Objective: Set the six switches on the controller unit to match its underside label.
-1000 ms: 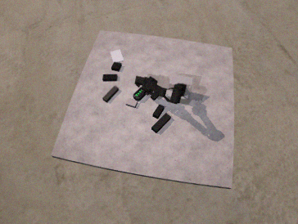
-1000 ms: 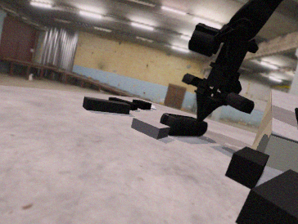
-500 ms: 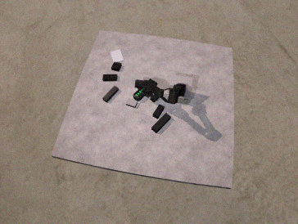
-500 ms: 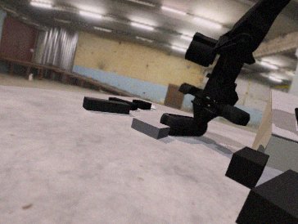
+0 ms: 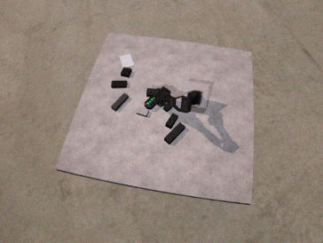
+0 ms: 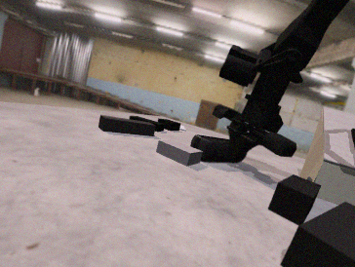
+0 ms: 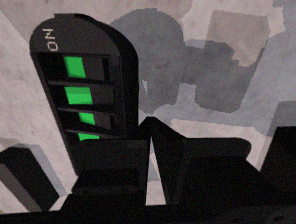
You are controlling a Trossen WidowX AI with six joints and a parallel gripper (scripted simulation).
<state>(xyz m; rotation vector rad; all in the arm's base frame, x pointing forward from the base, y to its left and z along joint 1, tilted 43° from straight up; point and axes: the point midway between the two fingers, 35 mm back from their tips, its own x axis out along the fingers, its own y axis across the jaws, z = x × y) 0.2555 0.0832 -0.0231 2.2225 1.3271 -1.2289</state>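
Beside the grey block point(image 6: 179, 152) point(image 7: 31, 175), the controller unit point(image 5: 150, 103) point(image 6: 215, 148) point(image 7: 87, 80) lies switches-up. The gripper point(image 5: 156, 98) point(image 6: 238, 132) point(image 7: 150, 120), closed on nothing, leans near it, probably for switch-setting; next calls for a precise press on one rocker end.

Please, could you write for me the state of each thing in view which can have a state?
Pincer: shut, with nothing between its fingers, low beside the controller unit.
Controller unit: on the bench, switch side up; "ON" label visible.
Rocker switches: four show green; the others are hidden behind the pincer, and I cannot tell which ends are pressed.
Light grey block: lying flat on the bench, not held.
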